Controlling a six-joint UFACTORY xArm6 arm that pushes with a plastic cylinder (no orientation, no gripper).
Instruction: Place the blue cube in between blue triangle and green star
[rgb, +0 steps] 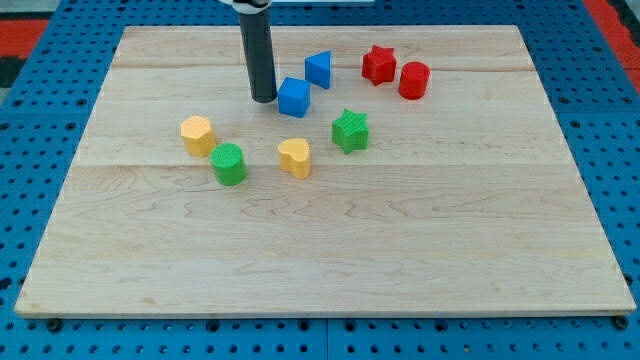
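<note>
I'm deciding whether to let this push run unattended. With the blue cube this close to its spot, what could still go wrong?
1. My tip sits at the view's left of the blue cube; an off-centre push may spin it or slide it past the gap.
2. The blue triangle block stands close by, so the cube could knock it.
3. Overshooting towards the view's right might nudge the green star block.

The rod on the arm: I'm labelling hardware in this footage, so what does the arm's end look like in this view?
Only the end of the arm shows: a straight, smooth, dark grey cylindrical rod, uniform in width, with my tip ending bluntly on the wooden board, just to the view's left of the blue cube. At the view's top it joins a black and white fitting. No cables or markings are visible.
</note>
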